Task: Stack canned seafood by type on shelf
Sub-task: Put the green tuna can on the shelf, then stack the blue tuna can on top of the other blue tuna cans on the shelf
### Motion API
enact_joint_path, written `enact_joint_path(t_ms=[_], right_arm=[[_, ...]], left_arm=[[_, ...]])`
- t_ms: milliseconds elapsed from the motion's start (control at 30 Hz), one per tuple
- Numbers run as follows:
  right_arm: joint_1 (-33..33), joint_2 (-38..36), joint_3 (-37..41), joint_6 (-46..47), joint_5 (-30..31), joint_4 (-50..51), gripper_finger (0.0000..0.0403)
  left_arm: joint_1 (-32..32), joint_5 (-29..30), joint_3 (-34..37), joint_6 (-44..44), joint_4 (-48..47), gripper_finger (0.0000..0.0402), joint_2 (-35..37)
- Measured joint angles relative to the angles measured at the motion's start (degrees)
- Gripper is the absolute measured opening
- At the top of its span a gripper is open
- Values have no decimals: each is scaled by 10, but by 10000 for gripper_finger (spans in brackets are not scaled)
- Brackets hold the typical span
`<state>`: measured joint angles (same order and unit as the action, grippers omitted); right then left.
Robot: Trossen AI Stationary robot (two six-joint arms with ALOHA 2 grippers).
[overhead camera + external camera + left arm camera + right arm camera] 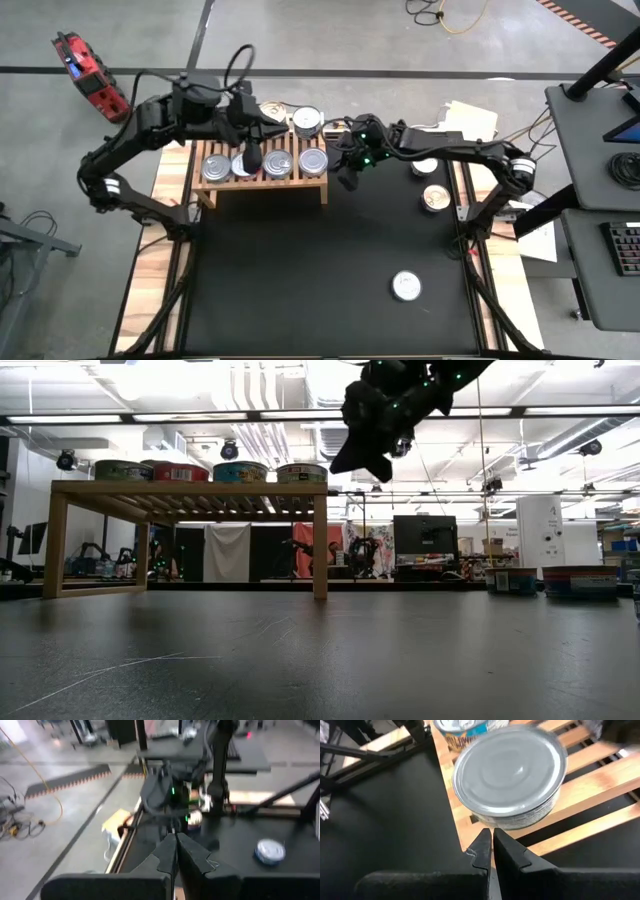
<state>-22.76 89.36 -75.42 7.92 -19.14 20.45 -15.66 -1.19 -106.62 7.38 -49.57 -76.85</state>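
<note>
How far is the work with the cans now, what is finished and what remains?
Done: several cans sit on the shelf, including a silver can at its end. In hand: nothing; the right gripper, shut and empty, is beside that end, and the left gripper is shut above the shelf. Left: three loose cans on the black table.

Nine tins show in all: four in a row on the slatted top [279,163], two more just behind that row [307,121], and three on the black tabletop [300,290] to the right [436,197], one of them half hidden under an arm. There is one shelf [262,182]. Two dark arms work here, the left arm [140,125] and the right arm [470,152], with one left end effector [253,160] and one right end effector [346,182].
</note>
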Motion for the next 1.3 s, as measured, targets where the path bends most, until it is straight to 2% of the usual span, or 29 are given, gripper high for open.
enact_joint_path(t_ms=[200,400,867,1100,1300], right_arm=[[0,15,0,-9,17,-2,9],[0,24,0,-15,27,-19,9],[0,33,-1,-9,27,-45,9],[0,-11,-1,17,27,15,9],[5,-67,-1,80,26,95,9]], left_arm=[[0,3,130,-33,133,0,74],[0,8,195,-60,195,0,120],[0,22,202,-55,196,0,108],[0,22,202,-55,188,0,105],[0,22,202,-55,181,0,103]])
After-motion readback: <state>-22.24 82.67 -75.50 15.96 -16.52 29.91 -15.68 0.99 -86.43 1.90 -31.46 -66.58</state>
